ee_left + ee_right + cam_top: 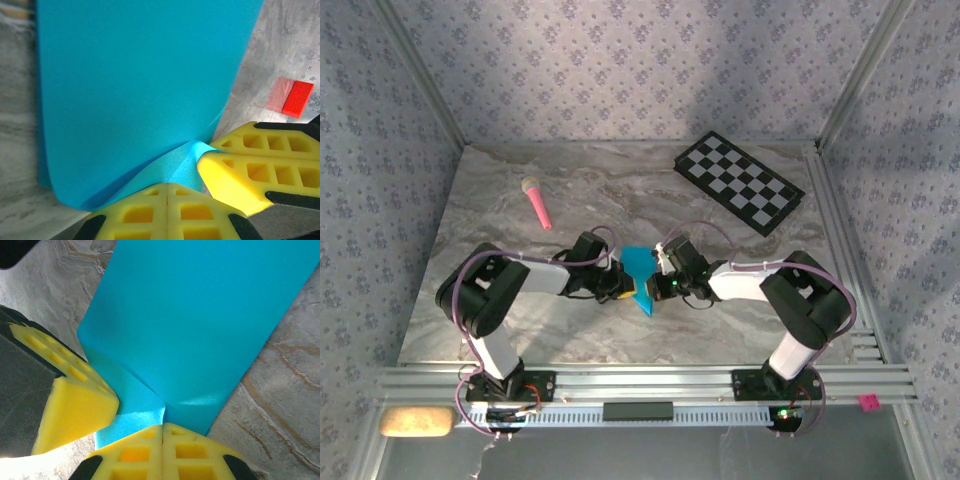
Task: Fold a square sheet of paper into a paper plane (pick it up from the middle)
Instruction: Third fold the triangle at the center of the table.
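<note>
While it's pinched, the square sheet of paper (640, 266) looks mid-fold.
Left gripper (166, 210) and right gripper (162, 450) clench it side by side, likely steadying a crease.

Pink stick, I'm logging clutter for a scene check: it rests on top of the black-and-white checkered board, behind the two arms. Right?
Not quite. In the top external view the pink stick lies on the bare grey marble table, well left of the black-and-white checkered board and apart from it. It is behind the two arms, as you said.
</note>
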{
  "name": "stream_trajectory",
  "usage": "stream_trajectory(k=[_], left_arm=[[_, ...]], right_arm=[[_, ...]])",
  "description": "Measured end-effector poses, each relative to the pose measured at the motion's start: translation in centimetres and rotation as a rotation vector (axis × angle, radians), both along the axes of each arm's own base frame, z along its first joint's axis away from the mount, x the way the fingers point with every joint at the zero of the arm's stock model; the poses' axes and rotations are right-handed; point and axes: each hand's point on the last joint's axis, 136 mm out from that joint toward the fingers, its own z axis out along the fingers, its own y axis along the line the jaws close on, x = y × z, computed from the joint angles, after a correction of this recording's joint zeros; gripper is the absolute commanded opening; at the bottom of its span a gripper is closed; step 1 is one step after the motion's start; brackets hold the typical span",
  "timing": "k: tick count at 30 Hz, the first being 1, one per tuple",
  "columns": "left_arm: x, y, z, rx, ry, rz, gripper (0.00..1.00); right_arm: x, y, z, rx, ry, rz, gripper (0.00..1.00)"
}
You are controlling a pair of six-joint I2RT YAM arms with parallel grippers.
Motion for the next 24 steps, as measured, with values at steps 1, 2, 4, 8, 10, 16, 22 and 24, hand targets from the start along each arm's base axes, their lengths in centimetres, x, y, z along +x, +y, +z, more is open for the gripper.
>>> stream_trajectory(k=[1, 2, 4, 8, 10, 16, 22, 24], left_arm=[[0.0, 0.0, 0.0, 0.001, -0.002, -0.002, 0.00], [0.0, 0.0, 0.0, 0.001, -0.002, -0.003, 0.00], [0.0, 0.0, 0.0, 0.001, -0.003, -0.003, 0.00], [0.0, 0.0, 0.0, 0.001, -0.003, -0.003, 0.00], [-0.1, -0.1, 0.0, 0.001, -0.003, -0.005, 0.00], [0.0, -0.1, 0.0, 0.000, -0.003, -0.006, 0.00], [0.0, -0.2, 0.0, 0.001, -0.008, -0.011, 0.00], [0.0, -0.2, 0.0, 0.001, -0.008, -0.011, 0.00]], right_arm=[[-0.1, -0.1, 0.0, -0.002, 0.005, -0.004, 0.18], [-0.1, -0.1, 0.1, 0.000, 0.010, -0.011, 0.21], [-0.1, -0.4, 0.6, -0.005, 0.010, -0.032, 0.33], [0.3, -1.4, 2.6, 0.001, -0.016, -0.092, 0.41], [0.4, -1.7, 4.2, 0.027, -0.039, -0.114, 0.35], [-1.5, -0.2, 5.9, 0.115, 0.007, -0.048, 0.09], [-4.3, 2.3, 3.4, 0.079, 0.132, 0.050, 0.03], [-4.7, 3.0, 2.8, 0.066, 0.153, 0.072, 0.03]])
